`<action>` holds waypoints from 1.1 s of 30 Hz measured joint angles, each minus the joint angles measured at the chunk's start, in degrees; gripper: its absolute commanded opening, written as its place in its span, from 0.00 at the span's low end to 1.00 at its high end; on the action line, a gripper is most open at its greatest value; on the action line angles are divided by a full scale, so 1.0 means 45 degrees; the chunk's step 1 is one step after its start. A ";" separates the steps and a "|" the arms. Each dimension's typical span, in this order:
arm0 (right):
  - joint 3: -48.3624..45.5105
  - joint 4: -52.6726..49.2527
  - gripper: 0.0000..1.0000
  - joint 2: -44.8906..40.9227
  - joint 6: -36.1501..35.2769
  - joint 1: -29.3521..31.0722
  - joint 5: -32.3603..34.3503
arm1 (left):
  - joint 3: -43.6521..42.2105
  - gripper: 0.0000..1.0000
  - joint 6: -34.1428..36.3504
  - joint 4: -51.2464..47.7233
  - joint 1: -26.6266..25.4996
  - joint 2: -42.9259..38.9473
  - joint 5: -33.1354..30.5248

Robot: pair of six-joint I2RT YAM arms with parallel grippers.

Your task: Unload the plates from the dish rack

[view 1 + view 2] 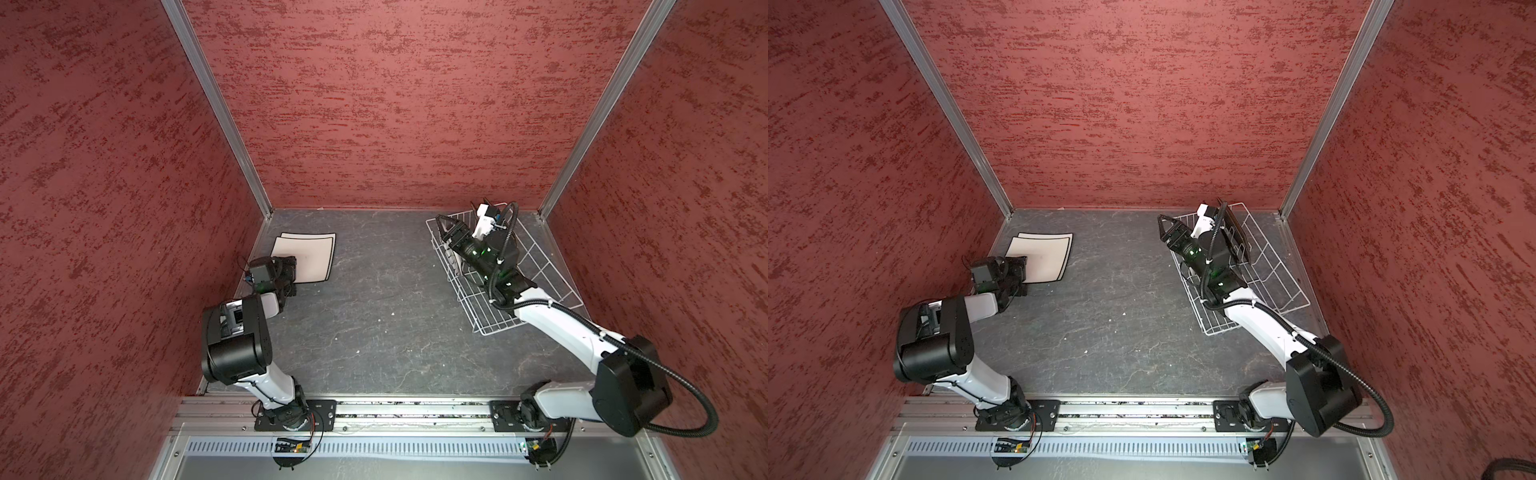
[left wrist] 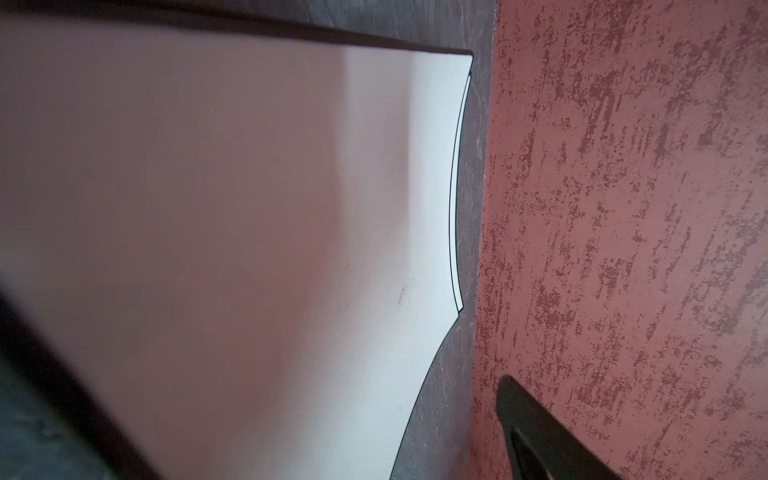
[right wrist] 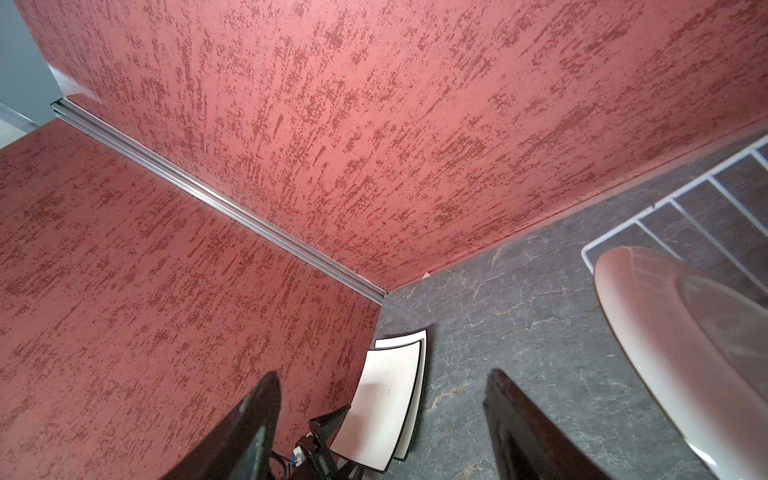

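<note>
Two cream square plates with dark rims lie stacked (image 1: 311,253) (image 1: 1046,253) on the table at the back left; the lower one (image 3: 399,336) peeks out at the far edge. My left gripper (image 1: 291,275) sits at the stack's near left corner, open; in the left wrist view the top plate (image 2: 249,208) lies free, with a gap to one finger (image 2: 540,428). The white wire dish rack (image 1: 540,270) (image 1: 1275,266) stands at the back right. My right gripper (image 1: 449,230) (image 3: 386,415) hovers open and empty over its far left end. A round white plate (image 3: 665,353) and a black plate (image 1: 1239,239) stand in the rack.
Red textured walls (image 1: 374,104) close the cell at the back and on both sides; the plate stack lies close to the left wall. Dark stone tabletop (image 1: 374,311) runs between the stack and the rack. The right arm (image 1: 561,324) reaches across the rack's near end.
</note>
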 measured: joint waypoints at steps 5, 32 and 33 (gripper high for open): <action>-0.0005 0.0005 0.78 0.0000 0.0005 0.0000 0.0005 | 0.0058 0.90 0.0039 -0.0257 0.0000 0.0015 0.0078; -0.0539 -0.0112 0.80 -0.1015 -0.0107 -0.0010 0.0379 | 0.2152 0.99 0.1001 -0.4080 -0.0651 0.0452 -0.0845; -0.0583 -0.0117 0.80 -0.1059 -0.0112 -0.0010 0.0393 | 0.2152 0.99 0.1010 -0.4182 -0.0641 0.0452 -0.0865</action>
